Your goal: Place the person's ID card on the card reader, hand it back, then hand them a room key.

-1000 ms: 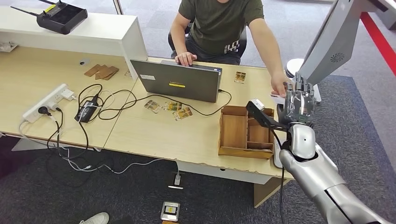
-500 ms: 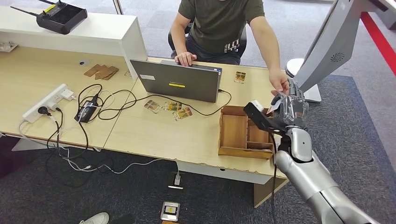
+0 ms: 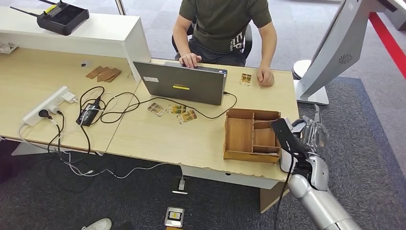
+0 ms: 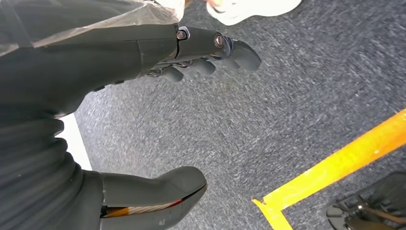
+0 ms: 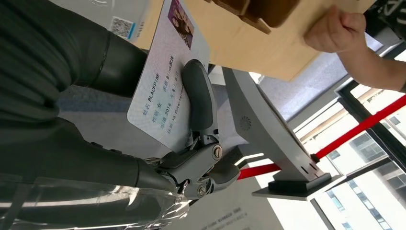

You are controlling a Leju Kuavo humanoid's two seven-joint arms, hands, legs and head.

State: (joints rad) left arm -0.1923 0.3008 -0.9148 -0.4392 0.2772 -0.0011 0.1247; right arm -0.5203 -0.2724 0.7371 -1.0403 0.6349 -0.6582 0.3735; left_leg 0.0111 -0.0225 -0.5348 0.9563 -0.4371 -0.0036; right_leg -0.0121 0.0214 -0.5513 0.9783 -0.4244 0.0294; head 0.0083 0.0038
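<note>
Right hand [image 5: 191,143] with ID card [image 5: 163,91], now off the person's hand [image 3: 265,76].

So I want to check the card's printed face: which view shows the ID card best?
The right wrist view: the ID card lies close up, its print and photo readable, pinched under the right hand's index finger. In the head view that hand hides part of the card. The left wrist view looks at carpet.

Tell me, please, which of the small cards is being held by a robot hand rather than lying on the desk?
The ID card, pale with printed text and a photo, is pinched in the right hand. The patterned cards and the single card by the laptop lie on the desk.
</note>
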